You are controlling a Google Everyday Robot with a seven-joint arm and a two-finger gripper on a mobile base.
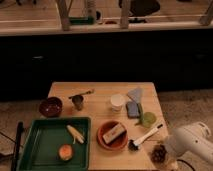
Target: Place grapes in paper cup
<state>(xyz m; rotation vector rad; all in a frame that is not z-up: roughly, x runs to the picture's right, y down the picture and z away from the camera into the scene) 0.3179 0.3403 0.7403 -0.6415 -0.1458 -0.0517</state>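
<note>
the jaws hide under the edge-cropped white arm (194,142) beside the grapes (159,154).

I count one paper cup (117,101), two other cups (78,102) (148,119), two bowls (51,106) (102,142), one tray (30,145), one grapes cluster (159,153), and one gripper (166,149) at lower right.
</note>
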